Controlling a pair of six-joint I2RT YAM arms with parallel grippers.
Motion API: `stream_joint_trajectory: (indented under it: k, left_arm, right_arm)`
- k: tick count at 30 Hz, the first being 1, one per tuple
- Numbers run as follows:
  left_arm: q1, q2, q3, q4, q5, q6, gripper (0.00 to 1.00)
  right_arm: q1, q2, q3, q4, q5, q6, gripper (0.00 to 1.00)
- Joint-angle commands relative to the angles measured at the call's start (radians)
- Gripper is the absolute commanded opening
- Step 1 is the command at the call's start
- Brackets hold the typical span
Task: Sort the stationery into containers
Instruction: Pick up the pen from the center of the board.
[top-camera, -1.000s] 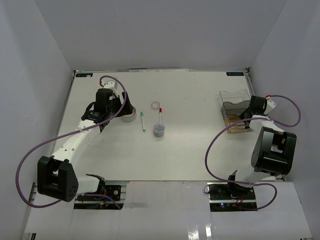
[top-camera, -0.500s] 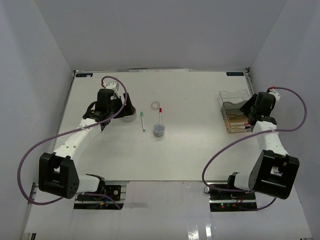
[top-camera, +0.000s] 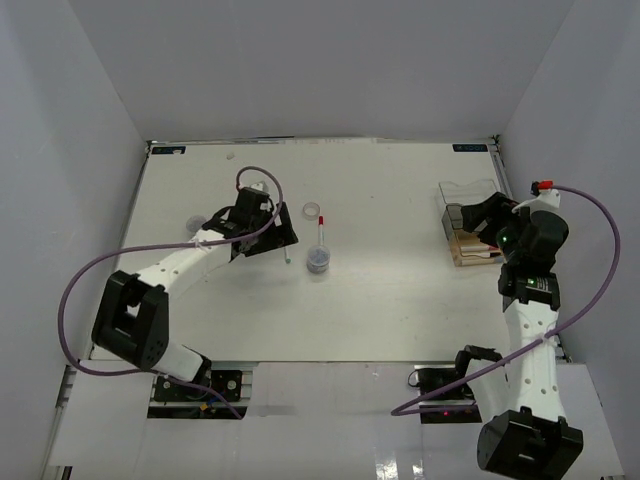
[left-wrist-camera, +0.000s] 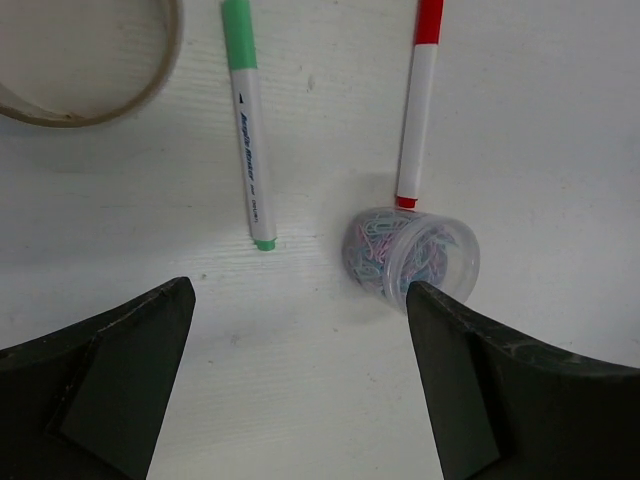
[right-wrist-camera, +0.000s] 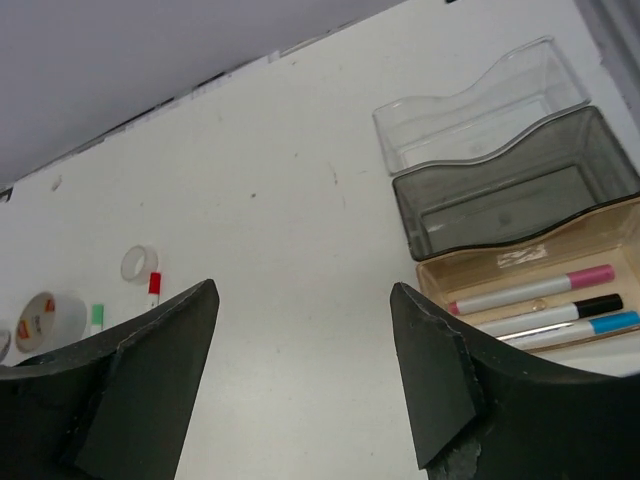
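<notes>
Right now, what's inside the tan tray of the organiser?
Three markers lie side by side in the tan tray: pink-capped, black-capped, blue-capped. The right gripper covers the tray's near corner, so anything there is unseen.

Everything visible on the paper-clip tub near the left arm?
Small round tub of clear plastic, packed with pastel paper clips; whether lidded is unclear. It sits on the table ahead of the left gripper, whose jaws are open and clear of it. The red-capped marker ends at its rim; contact uncertain.

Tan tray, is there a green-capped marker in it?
No, the tan tray holds only a pink-capped marker, a black-capped marker and a blue-capped marker.
</notes>
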Motion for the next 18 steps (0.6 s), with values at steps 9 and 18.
stream_joint_trajectory:
  k: [9, 18]
  left_arm:
    - [-0.105, 0.289, 0.195, -0.085, -0.314, -0.115, 0.91]
    - [-0.136, 0.384, 0.264, -0.083, -0.349, -0.11, 0.67]
  right_arm:
    - [0.184, -0.061, -0.05, 0.022, -0.011, -0.071, 0.94]
    - [0.23, -0.096, -0.067, 0.019, 0.058, -0.099, 0.98]
